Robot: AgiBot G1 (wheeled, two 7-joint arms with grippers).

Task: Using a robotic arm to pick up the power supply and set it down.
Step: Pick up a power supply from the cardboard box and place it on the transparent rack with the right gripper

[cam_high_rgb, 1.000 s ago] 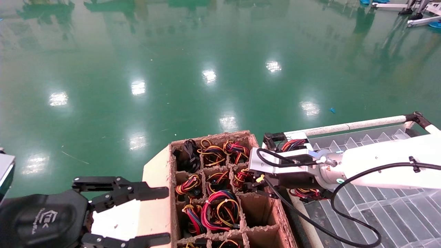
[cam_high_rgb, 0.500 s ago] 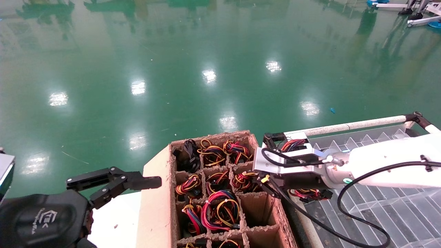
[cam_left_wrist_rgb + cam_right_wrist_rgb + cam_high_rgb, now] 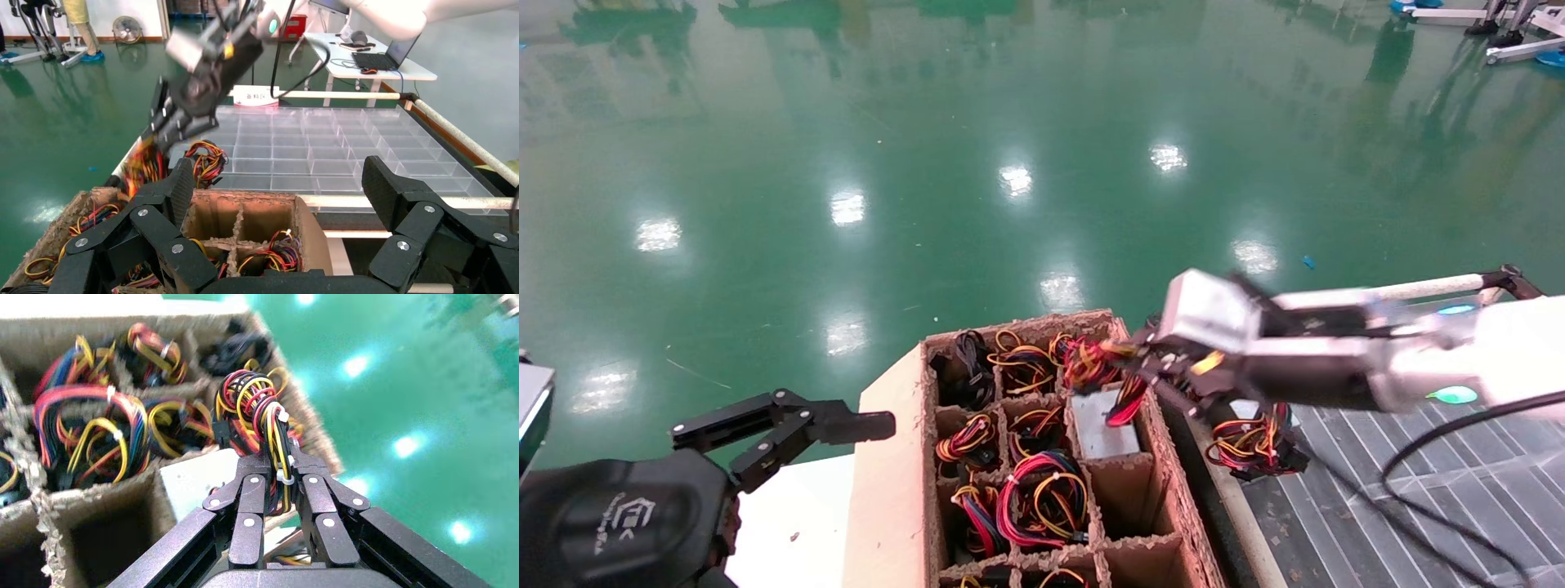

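Observation:
The power supply point(image 3: 1101, 426) is a silver box standing partly raised out of a cell on the right side of the cardboard box; its pale face point(image 3: 196, 481) shows below my right gripper. A zip-tied bundle of red, yellow and black wires point(image 3: 257, 410) rises from it. My right gripper point(image 3: 276, 468) is shut on this bundle, above the box's far right cells point(image 3: 1140, 369). It also shows in the left wrist view, the right gripper point(image 3: 183, 116) hanging over the crate. My left gripper point(image 3: 281, 196) is open and idle at the box's near left.
The divided cardboard box point(image 3: 891, 465) holds several other wire bundles point(image 3: 1042, 494). Two of its near right cells look empty. A clear compartment tray point(image 3: 1418, 506) lies to the right, with another wire bundle point(image 3: 1250, 445) at its edge. A white rail point(image 3: 1377, 291) runs behind it.
My right gripper has risen and swung up with the wire bundle, drawing the silver power supply up out of its cell. The left gripper has shifted slightly up and left.

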